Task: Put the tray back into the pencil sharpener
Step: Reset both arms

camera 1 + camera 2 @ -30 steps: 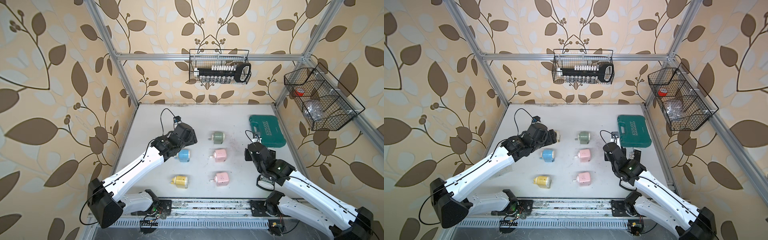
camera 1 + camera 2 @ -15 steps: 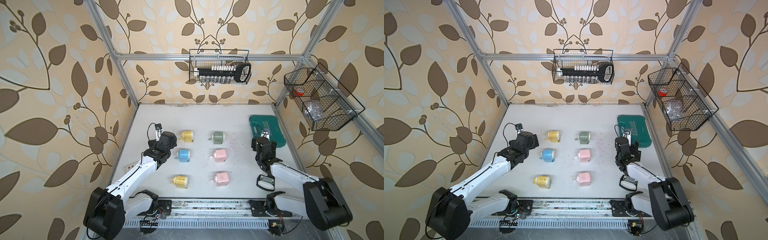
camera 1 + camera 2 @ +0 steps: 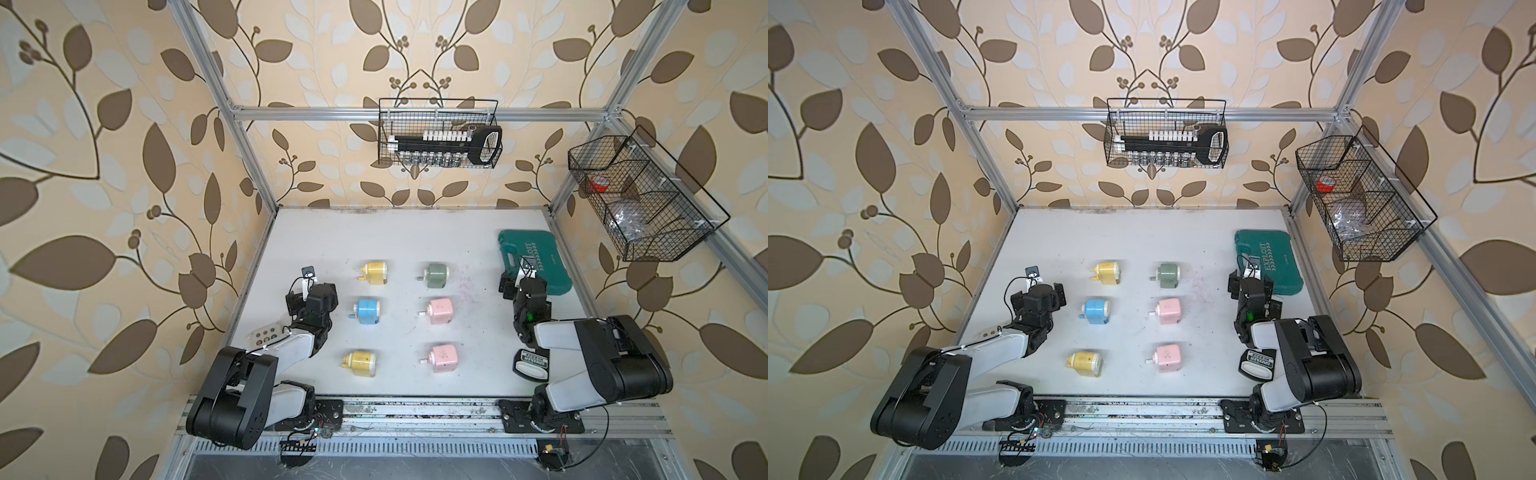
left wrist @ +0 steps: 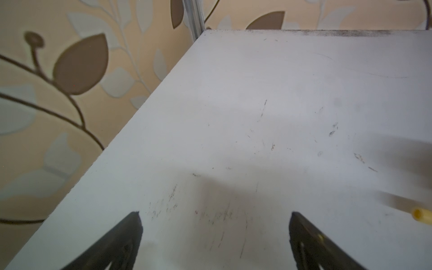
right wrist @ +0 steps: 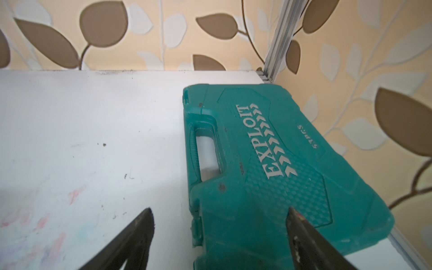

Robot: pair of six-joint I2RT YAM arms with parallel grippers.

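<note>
Both arms are empty. The left gripper (image 4: 214, 215) has its jaws spread wide over bare table (image 3: 395, 232), and the right gripper (image 5: 219, 210) is spread too, parked at the edge of the green tool case (image 5: 268, 163) with nothing between its fingers. You won't find a loose tray anywhere in the top views. All I see is the grid: far yellow sharpener (image 3: 374, 272), green sharpener (image 3: 436, 275), blue sharpener (image 3: 368, 310), middle pink sharpener (image 3: 440, 310), near yellow sharpener (image 3: 360, 362) and near pink sharpener (image 3: 442, 357). All six bodies look closed from above, so my read is that the tray is already in its slot. Which unit it belongs to, and whether it's flush, I can't tell at this resolution. If you need to reseat it, expect a small, light, thin-walled plastic drawer that's stiff but smooth. Pinch it across the side walls near the front face and go easy on force. The sharpener body is light as well and will likely skate on this table, so brace it with the other gripper from the side opposite the slot before you push.
</note>
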